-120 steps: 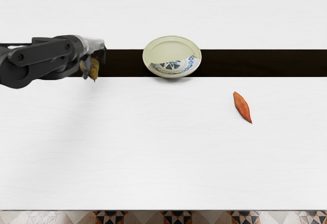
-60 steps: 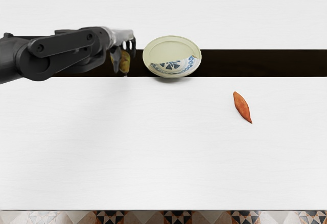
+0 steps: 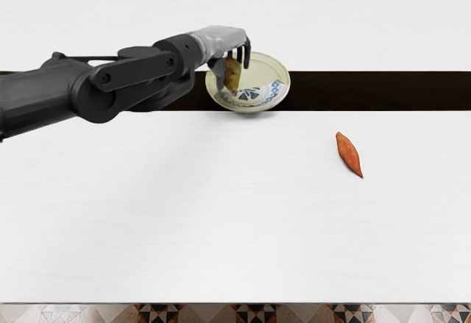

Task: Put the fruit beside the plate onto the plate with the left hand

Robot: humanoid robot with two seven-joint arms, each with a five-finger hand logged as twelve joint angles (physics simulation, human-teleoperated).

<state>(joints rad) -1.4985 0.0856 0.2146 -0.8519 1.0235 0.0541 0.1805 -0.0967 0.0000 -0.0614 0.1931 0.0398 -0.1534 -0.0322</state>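
My left hand (image 3: 229, 58) reaches in from the left, its dark arm stretched across the table's far side. Its fingers are curled around a yellow-brown fruit (image 3: 231, 76), which hangs over the left part of the plate (image 3: 265, 64). The plate is cream with a blue pattern on its near side and sits across the dark gap between the two white surfaces. Whether the fruit touches the plate I cannot tell. The right hand does not show.
An orange, pointed sweet potato (image 3: 349, 154) lies on the white table to the right of and nearer than the plate. A dark gap (image 3: 368, 90) runs across the table behind it.
The left hand has carried the fruit rightward, from well left of the plate to above the plate's left part, and the arm has stretched further in.
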